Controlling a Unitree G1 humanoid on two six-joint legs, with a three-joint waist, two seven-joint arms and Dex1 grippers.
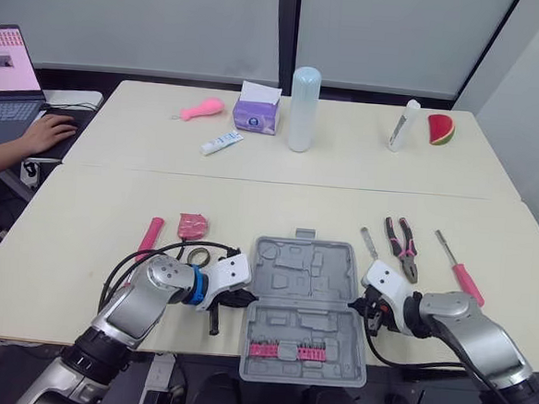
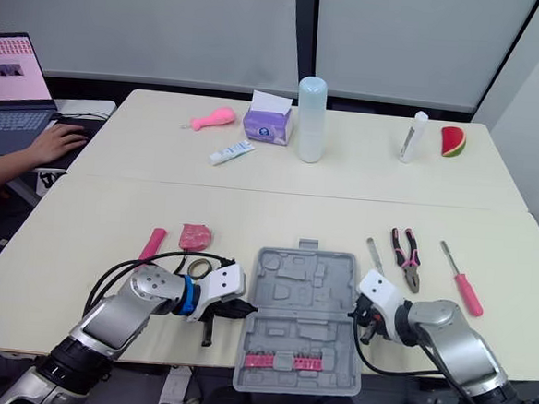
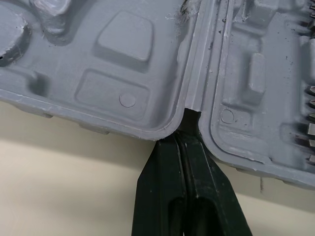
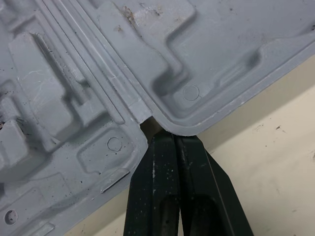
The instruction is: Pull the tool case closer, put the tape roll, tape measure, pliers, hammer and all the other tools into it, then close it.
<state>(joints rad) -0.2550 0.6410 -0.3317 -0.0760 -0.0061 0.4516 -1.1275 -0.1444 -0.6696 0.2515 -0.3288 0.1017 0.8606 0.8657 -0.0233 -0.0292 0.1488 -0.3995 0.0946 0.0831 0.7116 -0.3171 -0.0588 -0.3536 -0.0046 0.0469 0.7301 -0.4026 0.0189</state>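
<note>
The grey tool case (image 1: 304,302) lies open and flat at the table's front edge, with a pink bit strip (image 1: 285,352) in its near half. My left gripper (image 1: 240,300) is shut, its tips (image 3: 184,135) pressed into the hinge notch on the case's left side. My right gripper (image 1: 366,312) is shut too, with its tips (image 4: 165,136) in the hinge notch on the right side. Left of the case lie a pink-handled tool (image 1: 150,235), a pink tape measure (image 1: 192,224) and a tape roll (image 1: 197,252). Pliers (image 1: 403,249), a thin metal tool (image 1: 369,243) and a red-handled screwdriver (image 1: 463,271) lie to the right.
On the far table stand a tissue box (image 1: 257,113), a tall white bottle (image 1: 304,109), a white tube (image 1: 221,144), a pink toy (image 1: 202,109), a white stick (image 1: 402,125) and a watermelon slice (image 1: 441,130). A person's hand (image 1: 43,135) rests by a laptop (image 1: 8,82) at far left.
</note>
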